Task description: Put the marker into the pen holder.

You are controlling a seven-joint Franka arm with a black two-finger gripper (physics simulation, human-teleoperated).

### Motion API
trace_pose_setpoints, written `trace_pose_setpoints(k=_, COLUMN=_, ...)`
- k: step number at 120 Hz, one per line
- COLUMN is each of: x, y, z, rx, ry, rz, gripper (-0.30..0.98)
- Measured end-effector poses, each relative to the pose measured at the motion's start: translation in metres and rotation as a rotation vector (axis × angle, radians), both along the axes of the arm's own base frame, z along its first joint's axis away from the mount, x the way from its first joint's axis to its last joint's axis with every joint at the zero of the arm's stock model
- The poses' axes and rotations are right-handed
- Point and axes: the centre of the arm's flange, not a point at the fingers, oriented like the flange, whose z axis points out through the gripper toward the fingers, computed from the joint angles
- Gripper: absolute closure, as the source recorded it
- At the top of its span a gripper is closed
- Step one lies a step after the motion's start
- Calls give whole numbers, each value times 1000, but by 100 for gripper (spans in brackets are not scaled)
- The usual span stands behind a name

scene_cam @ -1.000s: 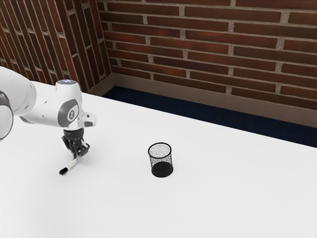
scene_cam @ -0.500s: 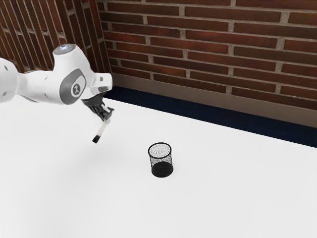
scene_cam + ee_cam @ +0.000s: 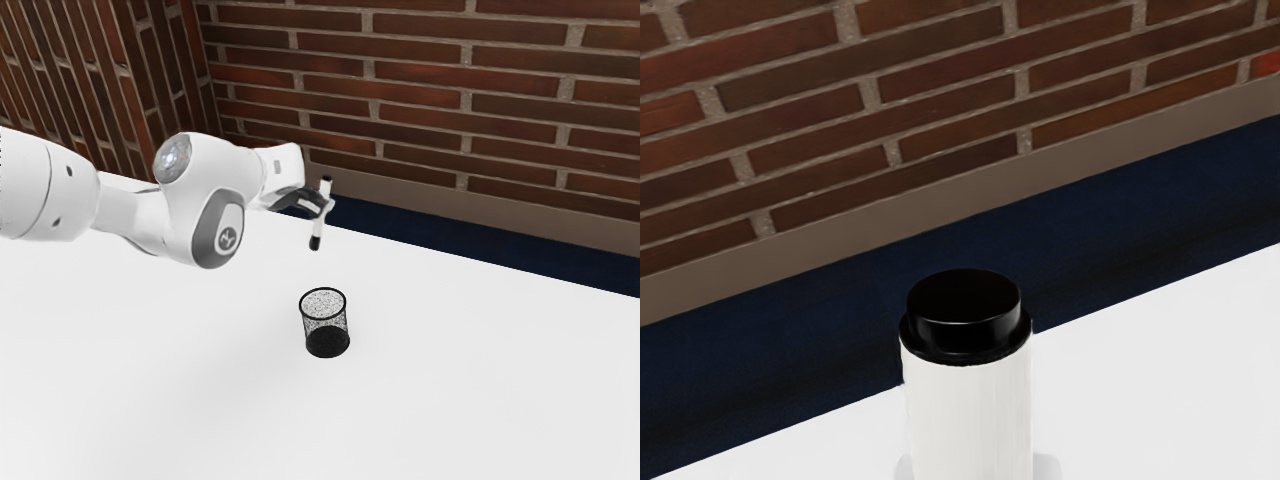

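My gripper (image 3: 322, 205) is tilted nearly level in the exterior view, shut on the white marker (image 3: 318, 228) around its upper half. The marker stands close to upright in the air, one black end up and the other down. Below its lower end, on the table, is the black mesh pen holder (image 3: 325, 325), upright, with a gap between them. In the wrist view the marker (image 3: 968, 420) rises close in front of the hand, its black end on top.
The white table (image 3: 450, 380) extends around the pen holder. Behind its far edge lie a dark blue floor strip (image 3: 450, 253) and a brick wall (image 3: 420, 90).
My hand has lifted the marker off the table, carried it toward the exterior view's right, and swung up from pointing down to nearly level. The marker has turned close to upright; the pen holder is unmoved.
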Motion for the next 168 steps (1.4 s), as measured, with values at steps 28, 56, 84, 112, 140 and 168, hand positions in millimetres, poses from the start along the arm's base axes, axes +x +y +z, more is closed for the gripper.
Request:
trace_pose_setpoints(k=28, x=-22, y=-17, z=-31, rx=-12, ry=-25, rz=-17, gripper=79)
trace_pose_setpoints(k=56, x=-56, y=-35, z=-55, rx=-22, ry=-18, rz=-33, gripper=79)
trace_pose_setpoints(k=84, x=-65, y=-36, z=-78, rx=-31, ry=7, rz=-25, gripper=79)
trace_pose_setpoints(k=112, x=-64, y=-36, z=-97, rx=-37, ry=35, rz=-21, gripper=64)
trace_pose_setpoints(k=140, x=-63, y=-36, z=-89, rx=-47, ry=36, rz=-16, gripper=22)
trace_pose_setpoints(k=168, x=41, y=41, z=85, rx=25, ry=313, rz=32, gripper=7)
